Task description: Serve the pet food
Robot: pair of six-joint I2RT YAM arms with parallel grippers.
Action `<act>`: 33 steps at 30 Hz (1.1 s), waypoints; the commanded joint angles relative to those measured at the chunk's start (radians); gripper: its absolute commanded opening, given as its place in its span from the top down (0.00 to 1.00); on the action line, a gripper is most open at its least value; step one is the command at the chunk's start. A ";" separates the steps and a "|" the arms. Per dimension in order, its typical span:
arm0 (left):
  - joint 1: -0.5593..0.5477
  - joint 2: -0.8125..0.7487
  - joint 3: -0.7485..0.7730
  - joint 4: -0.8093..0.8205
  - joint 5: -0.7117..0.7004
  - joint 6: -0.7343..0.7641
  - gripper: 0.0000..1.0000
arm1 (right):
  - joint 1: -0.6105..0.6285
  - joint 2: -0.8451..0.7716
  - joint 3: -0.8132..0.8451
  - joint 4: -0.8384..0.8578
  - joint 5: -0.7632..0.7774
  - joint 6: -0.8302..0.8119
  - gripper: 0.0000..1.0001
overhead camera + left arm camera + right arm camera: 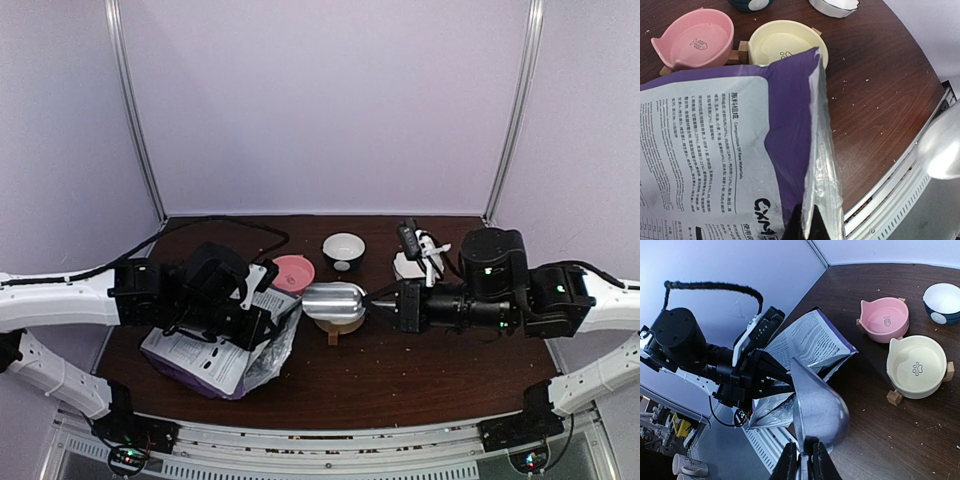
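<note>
Top external: the right pincer (388, 300) is clamped on the handle of a silver scoop (335, 300). The scoop's long axis runs left-right, handle to the right, rounded end to the left. It hangs over a yellow bowl (332, 324), with its hollow toward the camera. The left pincer (258, 326) grips the edge of the purple-and-white bag (210, 365), which lies on the counter (420, 375) with its mouth toward the scoop. A pink bowl (293, 272) sits just beyond the bag, and a dark bowl (343, 247) stands farther back.

Left wrist: the bag (715, 150) fills the frame, its foil-lined mouth edge running up toward the yellow bowl (785, 45). The pink bowl (695, 40) is beside it. The scoop (942, 145) shows at the right edge. Pale specks (866, 80) dot the counter (875, 115), too small to identify.

Right wrist: the right pincer (802, 462) is shut tight on the handle. The scoop (817, 407) points away toward the bag (810, 342), back to the right and hollow to the left. The left pincer (765, 377) is closed on the bag's edge. The yellow bowl (917, 367) and pink bowl (885, 317) show bare insides.

The pet food is not visible in any view. The bag's interior is hidden, so its place and lie cannot be told.
</note>
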 commanded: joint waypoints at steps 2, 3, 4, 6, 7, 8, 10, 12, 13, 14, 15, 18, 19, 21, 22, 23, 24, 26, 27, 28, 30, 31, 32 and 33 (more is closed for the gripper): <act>-0.012 0.010 0.066 0.143 -0.011 -0.026 1.00 | 0.036 0.088 -0.001 0.078 -0.026 0.036 1.00; -0.012 0.014 0.066 0.144 -0.011 -0.028 1.00 | 0.037 0.102 0.003 0.086 -0.029 0.041 1.00; -0.013 0.020 0.068 0.143 -0.010 -0.028 1.00 | 0.038 0.117 0.008 0.090 -0.030 0.045 1.00; -0.014 0.026 0.073 0.143 -0.008 -0.028 1.00 | 0.039 0.149 0.029 0.093 -0.036 0.043 1.00; -0.015 0.027 0.076 0.143 -0.008 -0.028 1.00 | 0.040 0.167 0.040 0.091 -0.038 0.039 1.00; -0.017 0.027 0.078 0.143 -0.008 -0.027 1.00 | 0.040 0.183 0.053 0.091 -0.039 0.036 1.00; -0.018 0.025 0.082 0.143 -0.013 -0.023 1.00 | 0.041 0.214 0.073 0.089 -0.035 0.031 1.00; -0.020 0.018 0.083 0.143 -0.020 -0.022 1.00 | 0.040 0.252 0.101 0.057 -0.013 0.035 1.00; -0.020 0.014 0.083 0.144 -0.025 -0.021 1.00 | 0.040 0.269 0.118 0.042 -0.001 0.035 1.00; -0.021 0.008 0.084 0.145 -0.028 -0.019 1.00 | 0.039 0.286 0.130 0.038 0.005 0.034 1.00; -0.021 0.005 0.084 0.145 -0.029 -0.018 1.00 | 0.039 0.299 0.140 0.043 0.007 0.032 1.00; -0.023 -0.003 0.087 0.146 -0.023 -0.011 1.00 | 0.041 0.340 0.158 0.090 0.010 0.023 1.00; -0.022 -0.006 0.088 0.147 -0.020 -0.008 1.00 | 0.040 0.358 0.171 0.100 0.012 0.019 1.00; -0.026 -0.011 0.093 0.151 -0.018 0.002 1.00 | 0.041 0.401 0.208 0.116 0.008 0.010 1.00; -0.027 -0.016 0.094 0.152 -0.018 0.008 1.00 | 0.040 0.425 0.225 0.123 0.005 0.006 1.00; -0.028 -0.021 0.098 0.150 -0.020 0.015 1.00 | 0.040 0.449 0.239 0.132 0.005 0.005 1.00; -0.027 -0.026 0.101 0.149 -0.024 0.024 1.00 | 0.041 0.471 0.251 0.140 0.006 0.007 1.00; -0.028 -0.041 0.118 0.121 -0.058 0.045 1.00 | 0.040 0.509 0.270 0.138 0.025 0.010 1.00; -0.028 -0.053 0.136 0.074 -0.096 0.057 1.00 | 0.039 0.524 0.279 0.122 0.044 0.015 1.00; -0.028 -0.061 0.161 0.015 -0.143 0.070 1.00 | 0.038 0.535 0.285 0.094 0.069 0.023 1.00; -0.028 -0.079 0.226 -0.126 -0.272 0.083 1.00 | 0.036 0.540 0.285 0.014 0.129 0.038 1.00; -0.028 -0.086 0.261 -0.198 -0.343 0.085 1.00 | 0.036 0.539 0.286 -0.034 0.167 0.049 1.00; -0.028 -0.091 0.298 -0.251 -0.396 0.091 1.00 | 0.035 0.537 0.285 -0.073 0.198 0.056 1.00; -0.028 -0.095 0.331 -0.289 -0.423 0.109 1.00 | 0.033 0.537 0.285 -0.110 0.228 0.058 1.00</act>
